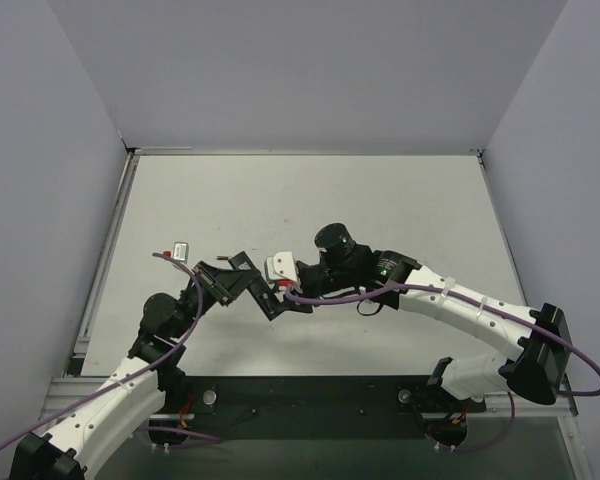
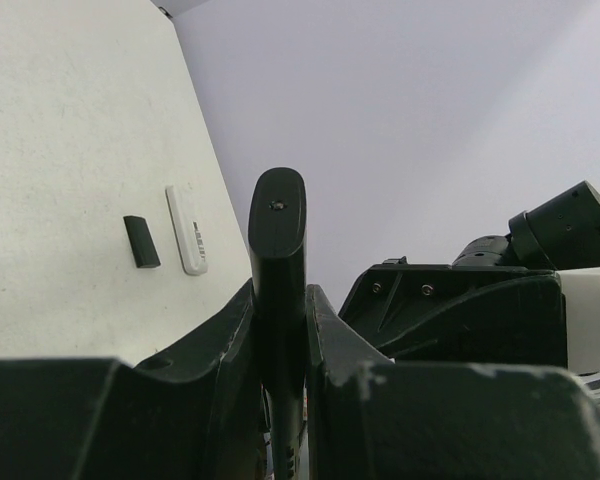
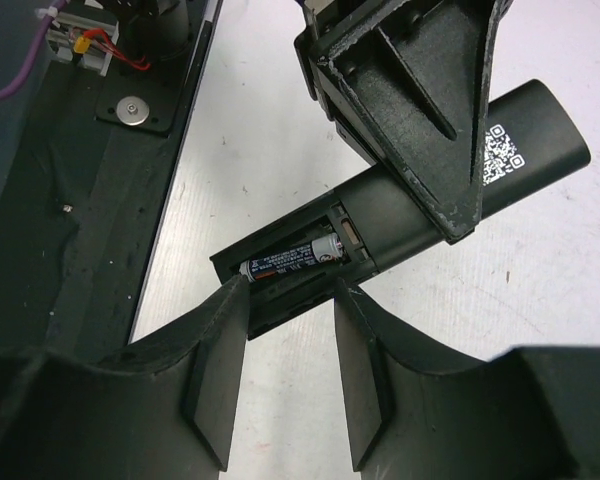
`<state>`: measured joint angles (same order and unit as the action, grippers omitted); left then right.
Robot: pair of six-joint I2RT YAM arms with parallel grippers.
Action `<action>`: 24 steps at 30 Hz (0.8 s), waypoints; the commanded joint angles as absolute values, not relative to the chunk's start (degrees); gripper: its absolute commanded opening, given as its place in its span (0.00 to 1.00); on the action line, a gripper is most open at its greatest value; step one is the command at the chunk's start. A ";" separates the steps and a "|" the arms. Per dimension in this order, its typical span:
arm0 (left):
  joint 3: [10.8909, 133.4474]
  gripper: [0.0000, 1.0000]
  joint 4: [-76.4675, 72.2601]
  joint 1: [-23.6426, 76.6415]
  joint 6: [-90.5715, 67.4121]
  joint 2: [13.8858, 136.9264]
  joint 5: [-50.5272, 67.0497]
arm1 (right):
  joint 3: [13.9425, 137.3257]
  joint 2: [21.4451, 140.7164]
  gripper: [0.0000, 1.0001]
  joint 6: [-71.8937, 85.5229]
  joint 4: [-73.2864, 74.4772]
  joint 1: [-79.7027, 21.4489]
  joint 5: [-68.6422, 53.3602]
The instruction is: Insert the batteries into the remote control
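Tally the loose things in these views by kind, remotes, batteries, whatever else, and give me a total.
Remotes: 2 (black bar-shaped plastic remote, slim white plastic remote)
Batteries: 1 (small cylindrical battery in the black remote's open bay)
Flat black rectangular piece: 1
Total: 4

You'll find a white QR code [image 3: 503,163] printed on the black remote [image 3: 540,130], up and to the right of the right end effector [image 3: 290,300]; the tiny white marks beside it can't be read. The battery [image 3: 292,257] just above that end effector carries a printed label, too small to make out. Left of the left end effector [image 2: 278,295], the white remote [image 2: 187,230] on the counter [image 2: 60,150] bears illegible grey lettering.
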<state>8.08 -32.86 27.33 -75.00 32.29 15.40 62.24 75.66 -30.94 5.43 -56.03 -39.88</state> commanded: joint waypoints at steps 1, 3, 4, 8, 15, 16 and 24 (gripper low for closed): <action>11.25 0.00 -34.72 27.42 -73.65 32.69 17.40 | 63.81 76.11 0.34 -35.15 4.48 -56.78 -41.31; 11.42 0.00 -34.80 27.42 -73.65 32.78 17.75 | 63.98 76.38 0.33 -35.33 4.48 -56.69 -40.87; 11.51 0.00 -34.89 27.42 -73.65 32.78 18.01 | 64.16 76.55 0.32 -35.51 4.31 -56.78 -40.26; 11.78 0.00 -35.16 27.42 -73.56 33.13 18.63 | 64.68 76.99 0.32 -36.12 4.39 -56.78 -40.08; 12.22 0.00 -35.33 27.42 -73.48 33.57 19.34 | 65.48 77.26 0.31 -36.56 4.31 -56.87 -41.04; 12.30 0.00 -35.33 27.42 -73.48 33.57 19.34 | 65.48 77.34 0.31 -36.65 4.31 -56.78 -41.22; 12.48 0.00 -35.95 27.42 -73.56 34.36 19.69 | 65.65 77.52 0.31 -36.74 4.31 -56.87 -42.45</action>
<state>9.41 -32.88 27.33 -74.30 34.04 18.52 63.33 76.82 -35.48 5.41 -56.38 -39.40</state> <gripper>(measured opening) 0.266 0.314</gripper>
